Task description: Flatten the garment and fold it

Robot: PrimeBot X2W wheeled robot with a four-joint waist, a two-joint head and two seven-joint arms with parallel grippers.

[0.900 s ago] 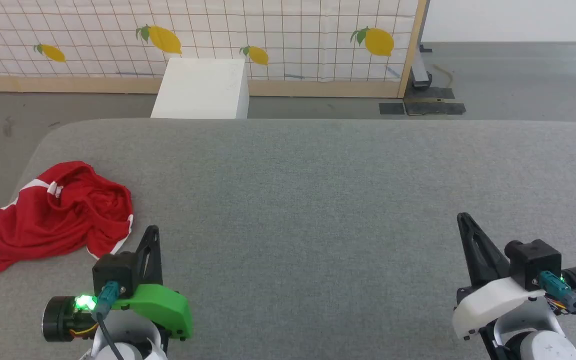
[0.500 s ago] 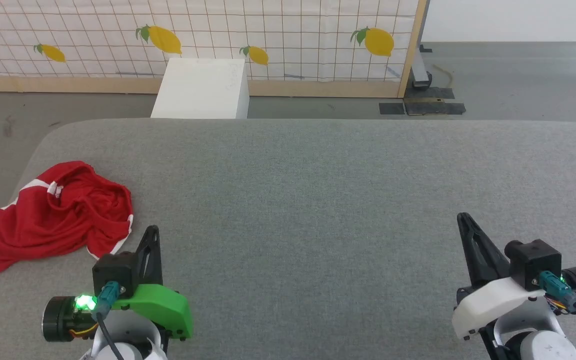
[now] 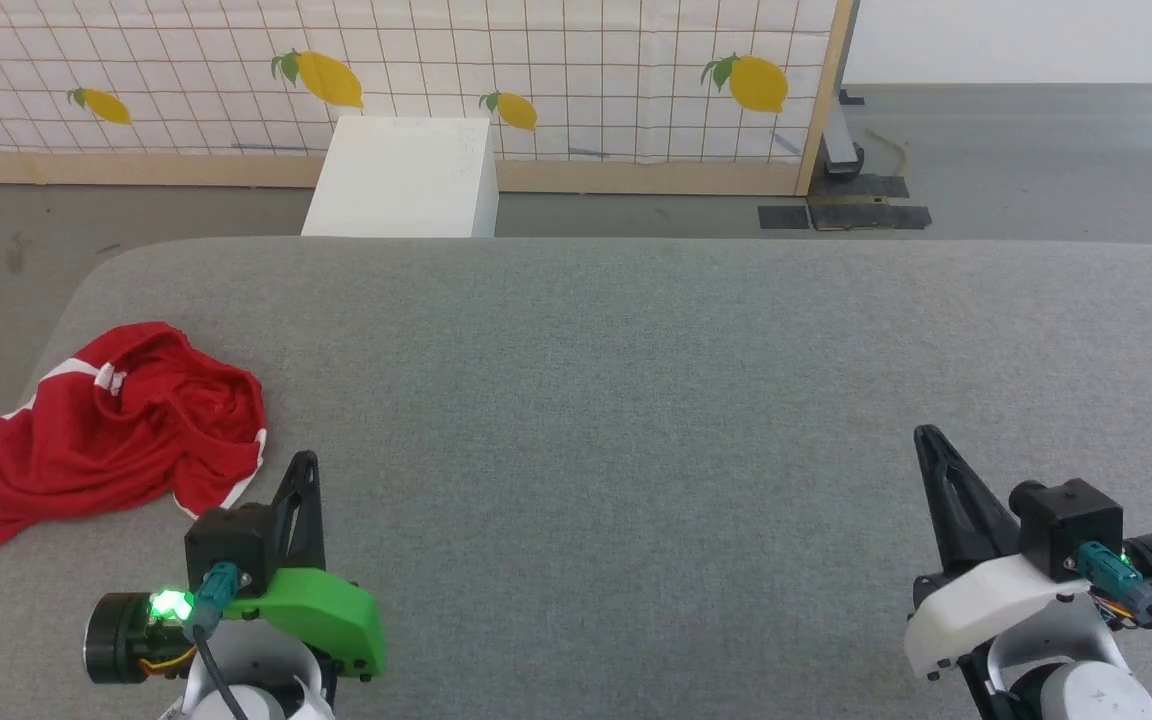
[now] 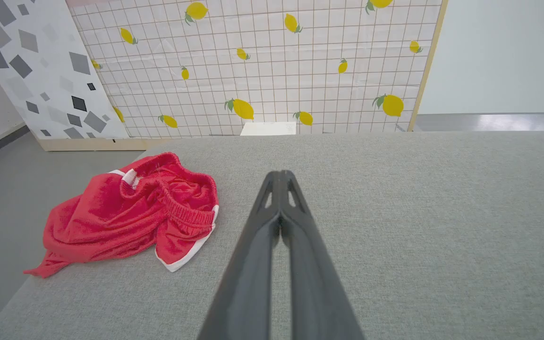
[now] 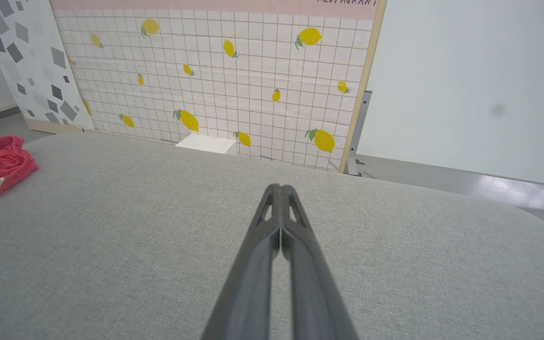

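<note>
So the garment [image 3: 111, 430] is just a crumpled red heap with white trim. It's sitting near the left edge of the grey counter [image 3: 636, 350], middle-left of the head view. The left tool [image 3: 304, 465] is at the lower left, just beside the heap but apart from it, fingers pinched fully together with nothing in them. The right tool [image 3: 928, 440] is at the lower right, well apart from the heap. Same deal there: closed up and empty.
</note>
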